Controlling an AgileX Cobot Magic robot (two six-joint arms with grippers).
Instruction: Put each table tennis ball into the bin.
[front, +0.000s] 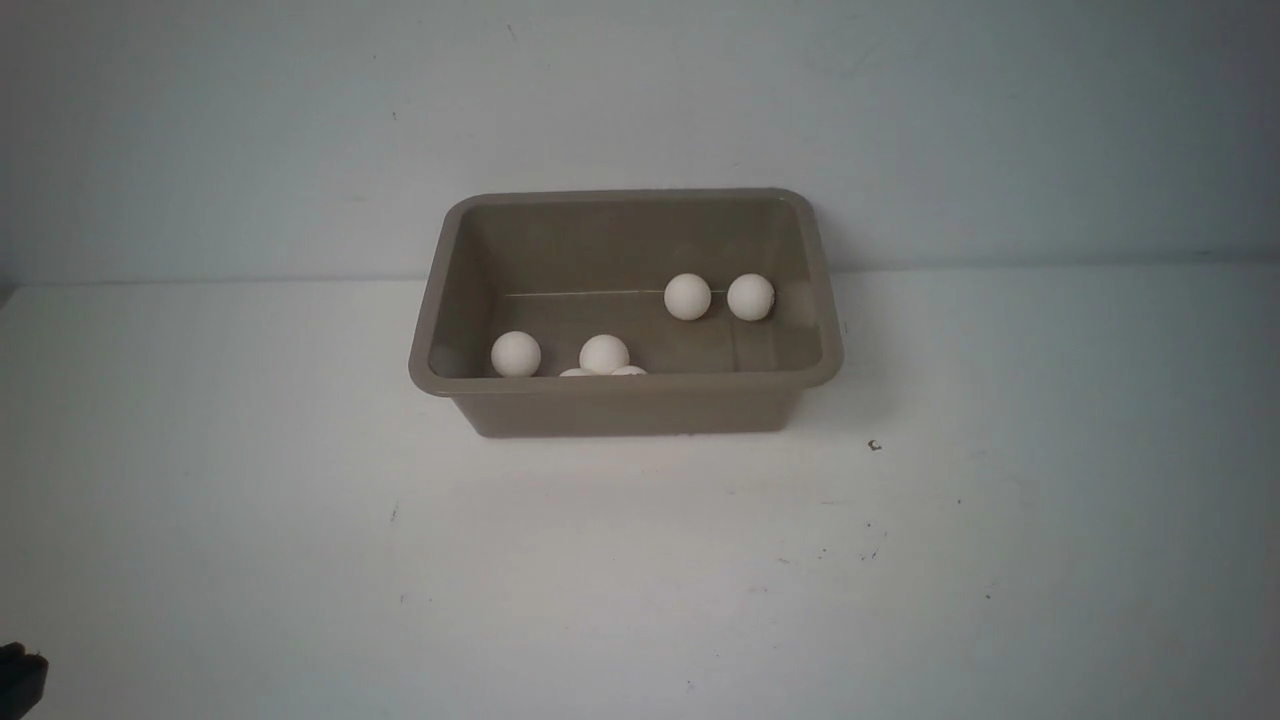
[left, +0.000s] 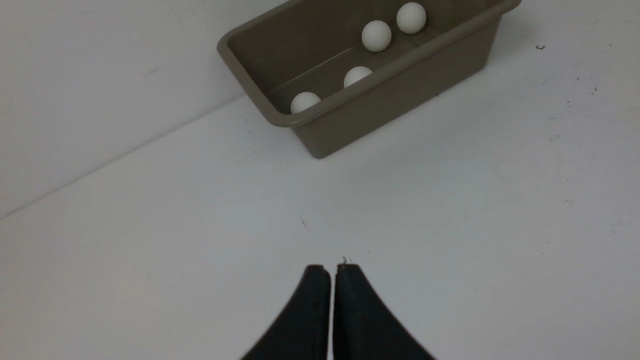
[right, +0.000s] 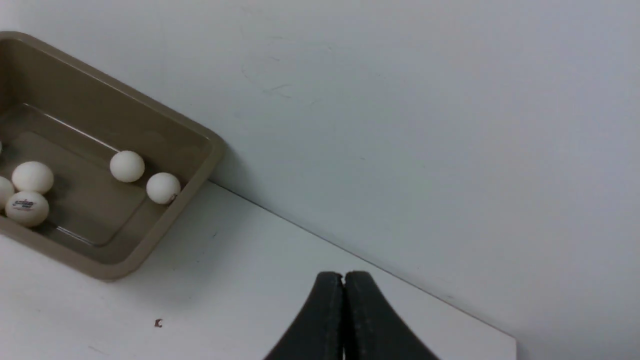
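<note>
White table (front: 300, 560) holds bin (front: 620, 405) with balls (front: 688, 297), well apart from both tools.

The bin's (front: 625, 385) near wall hides most of two balls (front: 603, 372) in the front view. The right wrist view cuts off the bin (right: 165, 120) and two balls (right: 4, 190).

**White tabletop, pale wall, scattered marks**

A flat matte white tabletop (front: 300, 520) is seen across the lower part of the front view, met at its far edge by a plain pale grey-white wall (front: 200, 120). A small dark curled speck (front: 874, 445) is found on the tabletop, with fainter dark flecks (front: 870, 545) scattered nearer the camera.
</note>
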